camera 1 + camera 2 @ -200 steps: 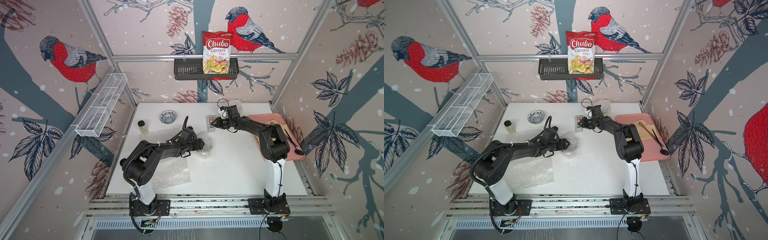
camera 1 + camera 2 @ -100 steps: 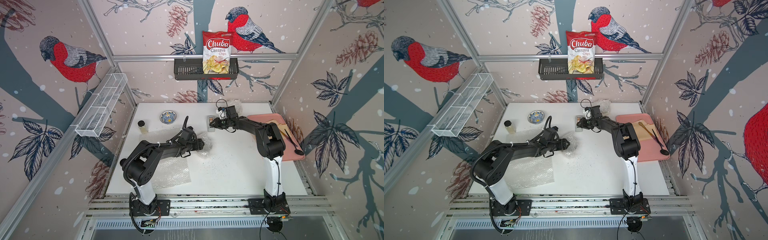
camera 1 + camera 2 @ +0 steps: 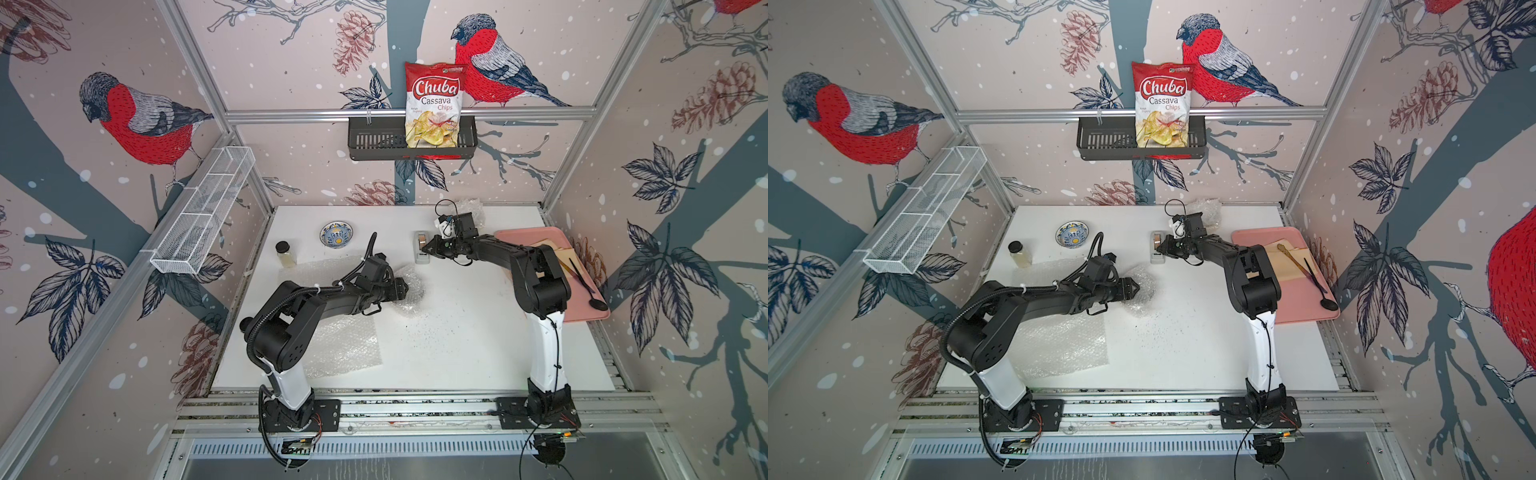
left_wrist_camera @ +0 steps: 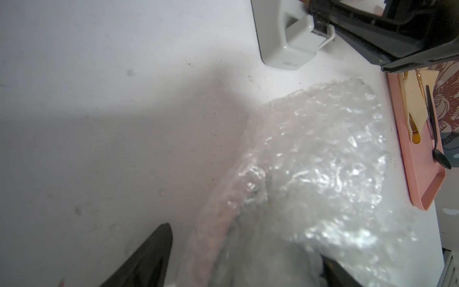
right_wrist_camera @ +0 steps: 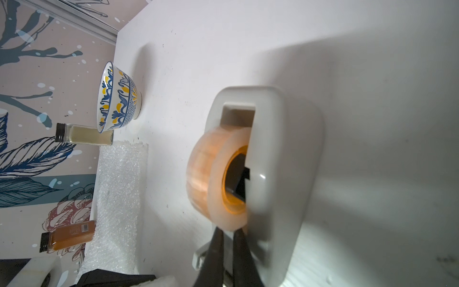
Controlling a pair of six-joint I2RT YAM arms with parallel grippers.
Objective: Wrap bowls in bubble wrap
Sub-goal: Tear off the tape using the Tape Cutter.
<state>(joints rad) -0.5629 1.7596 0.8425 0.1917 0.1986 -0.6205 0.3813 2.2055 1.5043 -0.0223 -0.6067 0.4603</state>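
Bullfinch-and-pinecone wallpaper [image 3: 137, 120] surrounds a white table [image 3: 457, 353] framed by aluminium rails [image 3: 399, 112].

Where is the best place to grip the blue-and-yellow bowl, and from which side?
Probably the rim of the bowl, from above, one finger inside and one outside. It stands upright and open-topped, with flaring walls too wide to span. The side away from the jar looks freest.

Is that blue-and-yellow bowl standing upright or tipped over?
Upright. The blue-and-yellow bowl shows its patterned inside in both top views, and stands on its foot unwrapped.

A lab test cell: aluminium frame [image 3: 399, 112], bird-printed walls [image 3: 137, 120].
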